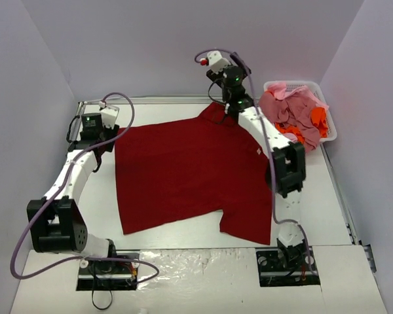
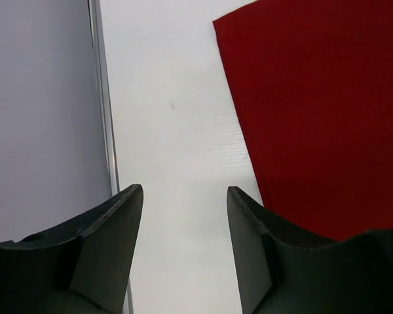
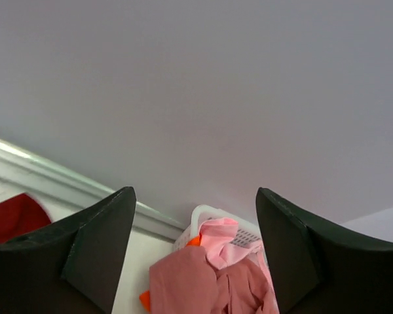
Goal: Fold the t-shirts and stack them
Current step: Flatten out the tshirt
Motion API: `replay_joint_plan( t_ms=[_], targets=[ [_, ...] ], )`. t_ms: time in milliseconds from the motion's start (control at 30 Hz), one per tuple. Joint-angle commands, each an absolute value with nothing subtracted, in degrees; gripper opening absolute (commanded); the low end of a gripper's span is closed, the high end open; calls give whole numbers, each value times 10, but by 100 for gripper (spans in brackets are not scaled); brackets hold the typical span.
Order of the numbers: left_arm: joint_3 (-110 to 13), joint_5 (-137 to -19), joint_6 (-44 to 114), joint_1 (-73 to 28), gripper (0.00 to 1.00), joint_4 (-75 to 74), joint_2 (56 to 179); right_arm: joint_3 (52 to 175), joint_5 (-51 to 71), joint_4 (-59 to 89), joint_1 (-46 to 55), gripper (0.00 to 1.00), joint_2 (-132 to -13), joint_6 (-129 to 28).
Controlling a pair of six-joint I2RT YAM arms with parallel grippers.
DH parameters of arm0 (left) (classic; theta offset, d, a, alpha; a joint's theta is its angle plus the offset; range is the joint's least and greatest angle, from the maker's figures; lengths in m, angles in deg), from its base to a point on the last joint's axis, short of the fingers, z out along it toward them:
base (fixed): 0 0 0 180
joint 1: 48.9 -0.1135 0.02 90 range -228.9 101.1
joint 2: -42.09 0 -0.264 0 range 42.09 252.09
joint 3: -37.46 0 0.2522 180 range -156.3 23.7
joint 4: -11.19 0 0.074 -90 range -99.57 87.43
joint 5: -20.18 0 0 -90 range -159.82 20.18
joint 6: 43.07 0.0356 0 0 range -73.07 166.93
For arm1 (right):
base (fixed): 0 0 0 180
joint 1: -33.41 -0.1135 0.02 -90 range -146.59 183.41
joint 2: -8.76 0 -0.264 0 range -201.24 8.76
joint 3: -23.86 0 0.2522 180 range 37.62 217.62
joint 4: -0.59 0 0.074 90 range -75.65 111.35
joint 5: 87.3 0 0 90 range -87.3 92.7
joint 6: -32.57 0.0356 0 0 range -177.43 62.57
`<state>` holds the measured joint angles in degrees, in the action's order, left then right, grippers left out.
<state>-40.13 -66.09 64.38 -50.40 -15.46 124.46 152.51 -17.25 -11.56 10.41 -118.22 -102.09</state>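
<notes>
A large dark red t-shirt lies spread flat on the white table. My left gripper is just off its far-left corner. In the left wrist view the left gripper is open over bare table, with the red t-shirt's edge to the right of its fingers. My right gripper hangs by the sleeve at the far edge. Seen from the right wrist, the right gripper is open and empty, facing the back wall. More t-shirts, pink and orange, are piled in the basket.
The white plastic basket stands at the far right against the wall; its rim shows between the right fingers. Purple walls close in the table on three sides. A metal rail runs along the table's left edge.
</notes>
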Motion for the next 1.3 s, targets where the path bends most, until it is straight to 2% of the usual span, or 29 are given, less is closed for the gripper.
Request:
replay_joint_plan(
  t_ms=[0, 167, 267, 433, 533, 767, 967, 1267],
  targets=[
    [-397, -715, 664, -499, 53, -234, 1199, 1468, -54, 123, 116, 69, -1061, -885],
    [-356, -795, 724, -465, 51, -342, 1138, 1309, 54, 305, 126, 62, -925, -870],
    [-329, -815, 779, -438, 50, -399, 1100, 1222, 95, 366, 137, 59, -849, -863],
    [-275, -807, 844, -357, 48, -483, 1063, 1118, 130, 423, 178, 57, -743, -852],
    [-243, -824, 859, -342, 47, -488, 1045, 1066, 132, 434, 201, 57, -707, -851],
    [-197, -813, 908, -285, 45, -513, 1054, 1017, 142, 432, 248, 57, -721, -834],
    [-177, -817, 912, -221, 45, -542, 1035, 1019, 168, 432, 269, 49, -792, -824],
    [-195, -785, 906, -133, 45, -552, 1071, 1035, 182, 434, 295, 52, -850, -821]
  ],
)
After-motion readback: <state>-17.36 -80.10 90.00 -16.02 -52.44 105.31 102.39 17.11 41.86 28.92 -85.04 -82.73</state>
